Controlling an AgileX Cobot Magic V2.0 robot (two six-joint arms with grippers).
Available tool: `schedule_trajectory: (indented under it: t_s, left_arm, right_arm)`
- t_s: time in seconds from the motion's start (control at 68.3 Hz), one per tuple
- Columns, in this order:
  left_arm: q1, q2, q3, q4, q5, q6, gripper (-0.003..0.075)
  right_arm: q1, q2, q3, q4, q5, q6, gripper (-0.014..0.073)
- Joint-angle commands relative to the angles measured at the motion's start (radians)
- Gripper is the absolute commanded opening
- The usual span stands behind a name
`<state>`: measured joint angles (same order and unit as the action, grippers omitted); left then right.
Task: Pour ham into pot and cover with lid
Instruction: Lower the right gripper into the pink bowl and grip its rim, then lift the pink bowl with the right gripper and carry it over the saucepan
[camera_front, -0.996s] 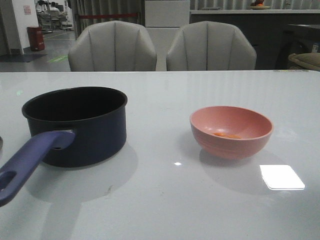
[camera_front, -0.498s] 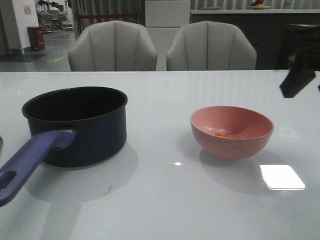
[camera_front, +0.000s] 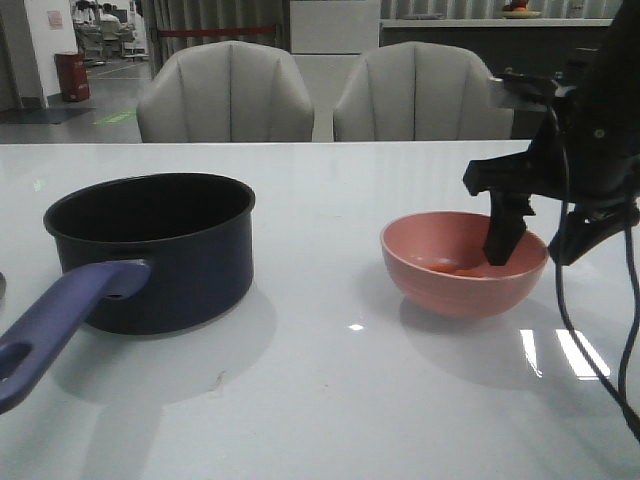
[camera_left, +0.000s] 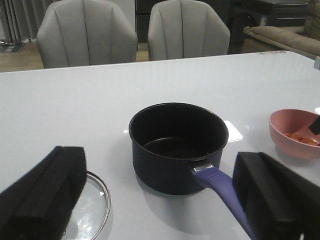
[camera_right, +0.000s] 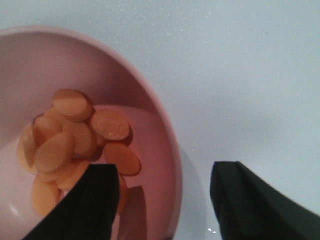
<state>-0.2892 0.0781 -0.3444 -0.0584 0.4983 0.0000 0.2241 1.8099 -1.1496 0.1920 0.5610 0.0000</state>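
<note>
Two grey chairs (camera_front: 322, 92) stand behind the white table (camera_front: 330, 400), and a black cable (camera_front: 563, 250) hangs from the right arm beside the bowl (camera_front: 462, 264). The pot (camera_front: 152, 250) sits on the table's left with its handle (camera_front: 55, 325) toward the camera, well apart from the bowl. The lid (camera_left: 95, 210) lies flat just beside the pot, mostly hidden behind a finger in the left wrist view. The ham (camera_right: 70, 140) lies in the bowl. The right gripper (camera_front: 535, 245) straddles the bowl's right rim, jaws spread, one finger (camera_right: 87, 205) inside and the other outside, holding nothing. The left gripper (camera_left: 160, 200) has its jaws wide apart, empty.
</note>
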Motion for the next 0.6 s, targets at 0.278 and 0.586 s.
schedule_trajectory:
  t_s: [0.278,0.586]
  left_arm:
    - [-0.008,0.012,-0.027,-0.005,-0.084,0.000,0.0638]
    - [-0.008,0.012,-0.027,-0.005,-0.084,0.000,0.0638]
  right_arm:
    - [-0.002,-0.006,-0.139,0.018,0.106,-0.011,0.0118]
    - [0.001,-0.037,-0.275,0.062,0.173,0.006,0.0146]
